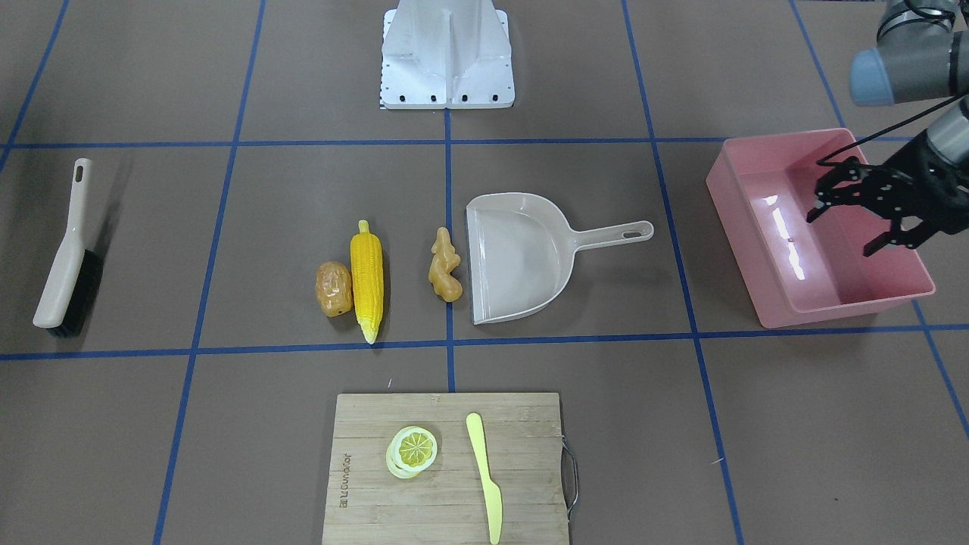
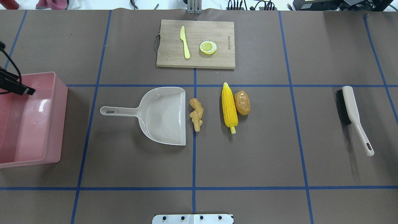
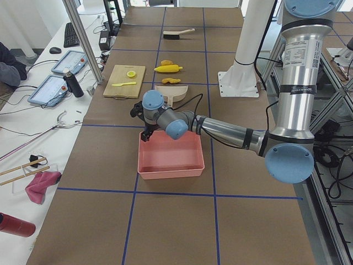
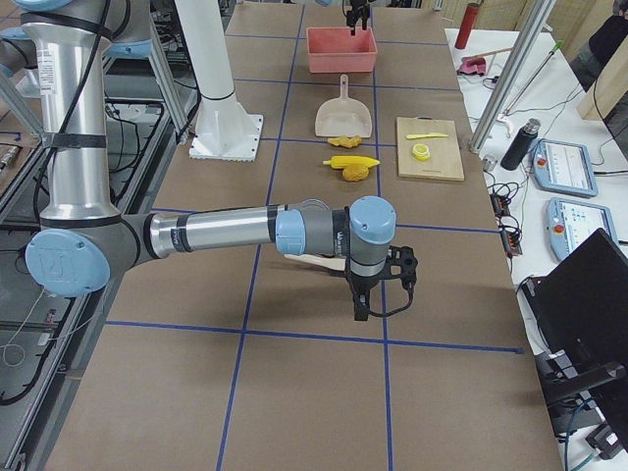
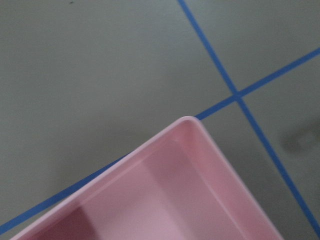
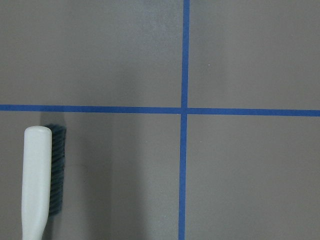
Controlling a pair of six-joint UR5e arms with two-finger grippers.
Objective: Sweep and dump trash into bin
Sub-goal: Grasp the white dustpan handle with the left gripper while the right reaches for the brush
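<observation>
Closest to the robot, the big pink plastic tub [image 2: 31, 137] sits on its left with nothing in it. The left gripper [image 1: 844, 231] hangs over the tub, spread wide and holding nothing. The beige plastic dustpan [image 2: 161, 115] points its handle at the tub and its open mouth at the trash, so I think the food can be pushed straight in. The knobbly tan ginger root [image 2: 196, 113] lies just beside that mouth. The long yellow corn cob [image 2: 229, 107] and lumpy brown potato [image 2: 242, 102] touch each other further along. The beige brush with black bristles [image 2: 353, 115] lies near the right gripper [image 4: 361, 306]; that one is spread wide too. Farthest off, a wooden board [image 2: 214, 60] holds a yellow lemon slice [image 2: 208, 47] and a pale yellow plastic knife [image 2: 185, 42].
</observation>
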